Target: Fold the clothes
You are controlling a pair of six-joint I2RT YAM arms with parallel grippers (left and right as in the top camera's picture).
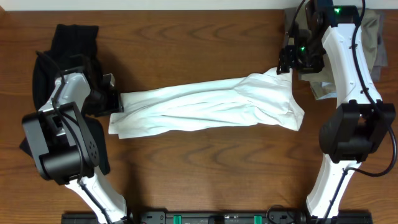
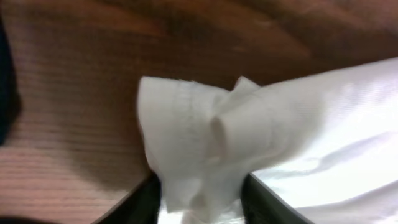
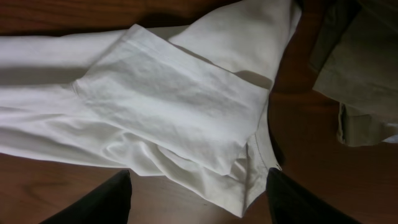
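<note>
Left hand (image 2: pixel 202 199): the two dark fingers (image 2: pixel 142 202) are pressed in on a bunched edge of the white T-shirt (image 1: pixel 211 106). The pinched cloth stands up between them in a crumpled fold. In the overhead view this hand (image 1: pixel 115 101) sits at the shirt's left end, low over the table (image 1: pixel 186 37).

Right hand (image 3: pixel 198 177): the fingers (image 3: pixel 99 202) are spread wide apart, one on each side of the wrist view, and clamp nothing. The shirt's hemmed sleeve and folded body lie beneath and ahead of them. In the overhead view this hand (image 1: pixel 287 62) stands at the shirt's upper right corner; whether it touches the cloth cannot be told.

White T-shirt: it lies stretched lengthwise across the middle of the table, between the two hands, wrinkled along its length and wider at the right end.

Other clothes: a black garment (image 1: pixel 74 37) lies at the far left of the table, partly under the left arm. A khaki piece (image 3: pixel 354 68) lies on the far right, just beside the shirt's end and apart from it.
</note>
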